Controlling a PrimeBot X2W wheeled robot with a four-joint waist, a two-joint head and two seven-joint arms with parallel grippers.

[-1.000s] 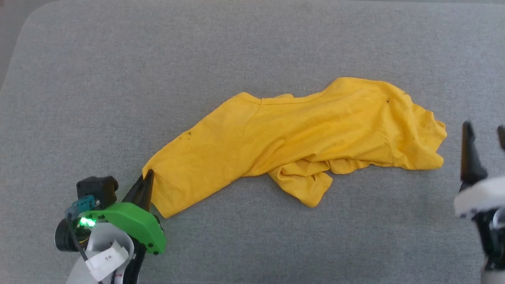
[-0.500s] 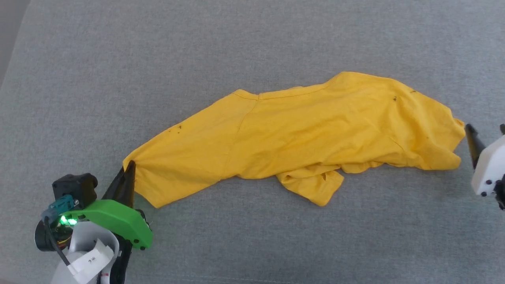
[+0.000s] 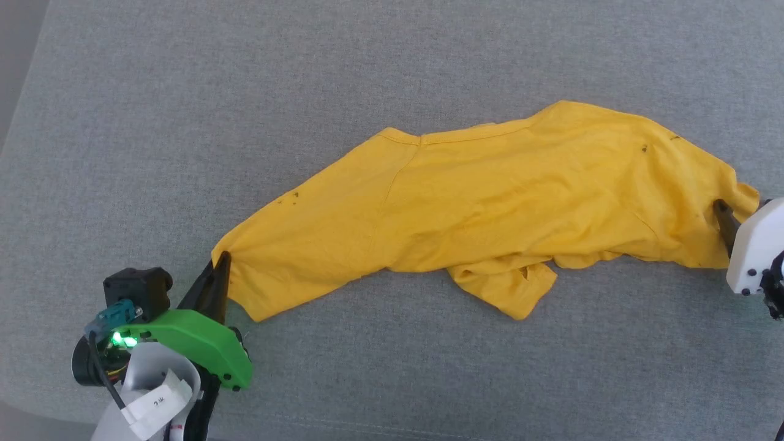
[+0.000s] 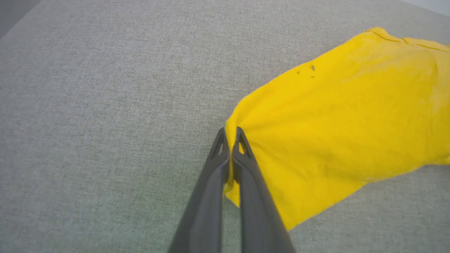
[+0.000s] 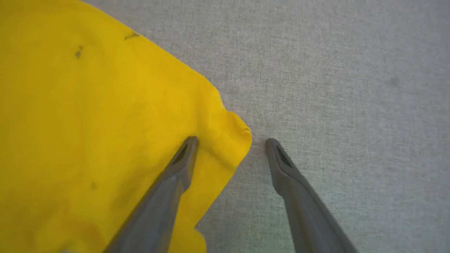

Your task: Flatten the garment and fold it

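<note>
The garment is a mustard-yellow T-shirt lying rumpled and stretched lengthwise across the grey surface, plain side up, with one sleeve folded out toward me. My left gripper is shut on its left corner; the left wrist view shows the cloth pinched between the closed fingers of the left gripper. My right gripper is open at the garment's right corner, one finger lying over the cloth, the other over bare surface. In the head view the right gripper sits at the garment's right end.
The grey fabric-covered surface runs wide behind and in front of the garment. Its rounded left edge and front edge show in the head view, close to my left arm.
My right gripper has moved in from beside the garment to straddle its right corner, still open. The left gripper keeps its hold, and the garment now lies more stretched out.
</note>
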